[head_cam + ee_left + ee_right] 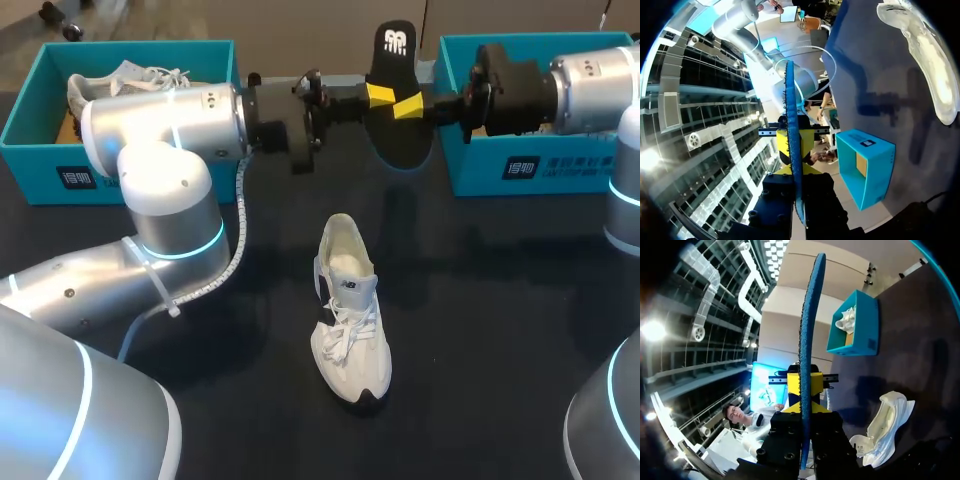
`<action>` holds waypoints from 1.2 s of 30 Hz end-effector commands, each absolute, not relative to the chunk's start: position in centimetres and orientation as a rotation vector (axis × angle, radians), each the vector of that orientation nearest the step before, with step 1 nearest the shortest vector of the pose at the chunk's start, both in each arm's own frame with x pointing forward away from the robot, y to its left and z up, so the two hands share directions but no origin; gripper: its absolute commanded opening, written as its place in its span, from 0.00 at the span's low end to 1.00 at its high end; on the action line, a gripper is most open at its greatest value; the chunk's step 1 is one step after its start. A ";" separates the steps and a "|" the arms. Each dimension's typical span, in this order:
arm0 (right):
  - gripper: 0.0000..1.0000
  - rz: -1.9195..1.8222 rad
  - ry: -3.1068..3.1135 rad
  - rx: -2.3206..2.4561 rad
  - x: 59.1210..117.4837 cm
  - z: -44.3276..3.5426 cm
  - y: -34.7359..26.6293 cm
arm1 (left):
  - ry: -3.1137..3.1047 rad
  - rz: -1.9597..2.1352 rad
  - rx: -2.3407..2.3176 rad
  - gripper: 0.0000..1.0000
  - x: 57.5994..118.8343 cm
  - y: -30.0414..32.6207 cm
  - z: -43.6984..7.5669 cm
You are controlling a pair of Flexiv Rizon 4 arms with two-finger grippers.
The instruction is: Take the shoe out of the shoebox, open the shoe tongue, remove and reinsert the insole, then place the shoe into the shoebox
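Observation:
A black insole [402, 135] hangs upright over the far middle of the table, gripped from both sides. My left gripper [378, 96] is shut on its left edge and my right gripper [410, 106] on its right edge. In the left wrist view the insole's blue edge [792, 150] runs straight out between my left gripper's [795, 172] fingers. The right wrist view shows the insole [810, 340] the same way in my right gripper [805, 407]. The white shoe [350, 315] lies on the dark table in the middle, toe toward the front, also seen as the shoe [930, 65] and the shoe [885, 432].
A teal shoebox [40, 100] at the back left holds another white shoe [125, 78]. A second teal shoebox [520, 165] stands at the back right behind my right arm. My left arm's elbow [170, 200] rises over the table's left side.

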State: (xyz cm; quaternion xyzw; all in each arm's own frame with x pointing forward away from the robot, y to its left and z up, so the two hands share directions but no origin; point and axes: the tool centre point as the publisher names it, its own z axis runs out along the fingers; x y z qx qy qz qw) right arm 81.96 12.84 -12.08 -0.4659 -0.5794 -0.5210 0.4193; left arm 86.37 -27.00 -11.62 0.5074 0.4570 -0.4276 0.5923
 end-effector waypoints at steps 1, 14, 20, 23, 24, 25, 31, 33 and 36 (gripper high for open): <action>0.00 -1.306 -1.454 -1.158 82.1 -12.3 13.0 | 1.068 -0.988 1.172 0.00 86.1 -27.4 -11.7; 0.00 -1.398 -1.486 -1.163 82.4 -13.4 12.6 | 1.309 -1.053 1.090 1.00 86.9 -24.2 -10.9; 0.00 -1.476 -1.543 -1.172 82.7 -13.4 12.2 | 1.447 -1.049 1.069 1.00 87.0 -22.6 -11.4; 0.00 -1.495 -1.558 -1.176 82.9 -13.5 12.1 | 1.502 -1.020 1.081 1.00 86.8 -21.9 -11.9; 0.00 -1.502 -1.559 -1.175 82.9 -13.5 12.1 | 1.524 -1.012 1.083 1.00 86.8 -21.7 -12.0; 0.00 -1.509 -1.561 -1.173 83.0 -13.6 12.1 | 1.541 -1.013 1.076 1.00 86.7 -21.5 -12.2; 0.00 -1.554 -1.613 -1.151 83.5 -13.6 12.3 | 1.708 -1.028 1.008 1.00 86.5 -20.1 -13.0; 0.00 -1.585 -1.637 -1.139 83.7 -13.5 12.3 | 1.773 -1.052 0.962 1.00 86.4 -19.7 -13.4; 0.00 -1.648 -1.681 -1.105 83.9 -13.0 12.4 | 1.854 -1.074 0.907 1.00 86.1 -19.2 -14.2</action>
